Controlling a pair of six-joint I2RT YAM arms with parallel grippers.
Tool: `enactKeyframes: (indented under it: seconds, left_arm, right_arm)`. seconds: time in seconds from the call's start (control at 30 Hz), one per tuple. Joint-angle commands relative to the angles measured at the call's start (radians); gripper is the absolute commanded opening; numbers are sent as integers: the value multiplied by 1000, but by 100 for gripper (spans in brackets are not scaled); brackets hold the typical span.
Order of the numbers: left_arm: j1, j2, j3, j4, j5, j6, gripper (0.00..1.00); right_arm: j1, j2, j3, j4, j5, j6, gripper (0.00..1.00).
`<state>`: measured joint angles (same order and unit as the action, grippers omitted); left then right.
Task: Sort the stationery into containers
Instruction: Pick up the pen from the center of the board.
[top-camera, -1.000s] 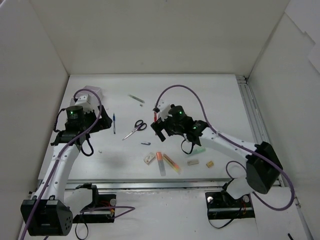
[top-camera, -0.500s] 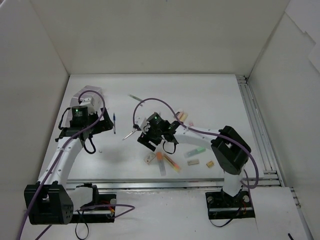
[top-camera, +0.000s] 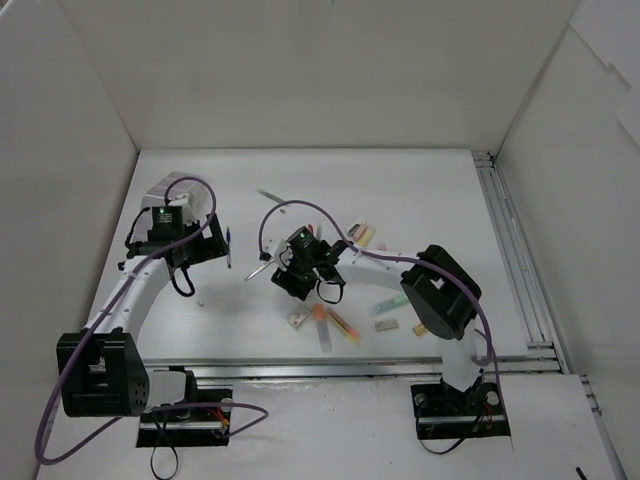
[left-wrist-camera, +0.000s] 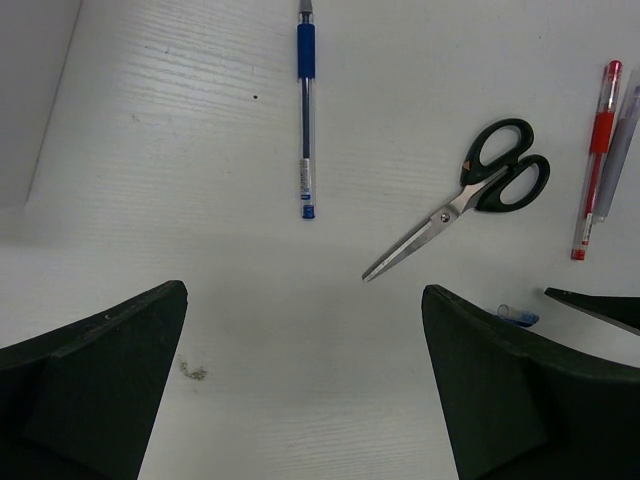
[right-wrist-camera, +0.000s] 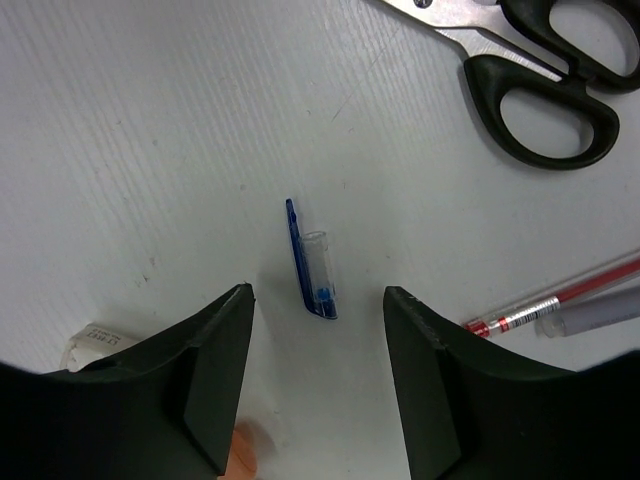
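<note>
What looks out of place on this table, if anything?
A small blue pen cap lies loose on the table, detached from any pen, near the scissors. It sits between the right gripper fingers, untouched. Nothing else looks spilled or damaged.

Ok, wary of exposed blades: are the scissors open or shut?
Shut. The scissors lie flat, blades meeting in one tip, black handle loops pressed side by side.

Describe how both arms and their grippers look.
The left arm and right arm have white links, boxy black joint housings and looping purple cables. The left gripper and right gripper have broad, matte black wedge fingers.
</note>
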<state>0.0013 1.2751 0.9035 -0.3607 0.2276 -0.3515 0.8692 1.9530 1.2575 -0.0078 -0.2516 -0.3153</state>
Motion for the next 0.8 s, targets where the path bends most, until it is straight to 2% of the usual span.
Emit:
enactKeyframes:
  seconds: [0.0,0.13,0.27,0.33,0.47,0.6,0.77]
  left_arm:
    - [6,13,74,42,-8,19,100]
    - [6,64,101,31,-14,26,100]
    - [6,112,146,-4,-36,37,99]
    - [6,131,153,-3,-31,46,100]
    - [-6,176,164,0,-39,48,100]
    - [-38,271,204,-18,-59,55,100]
    - [-50,355,282,-47,-56,68,100]
  right_arm:
    - [-18,9,60,17,-58,4,50]
    - [-29,35,66,17,-81,16,42]
    - [-42,38,54,16,-55,19,42]
    - [-47,40,51,17,-60,16,35]
    - [-47,37,45,17,-69,12,13]
    - [-50,8,36,22,-66,-1,2]
    - [-61,-58,-12,72,-48,18,0]
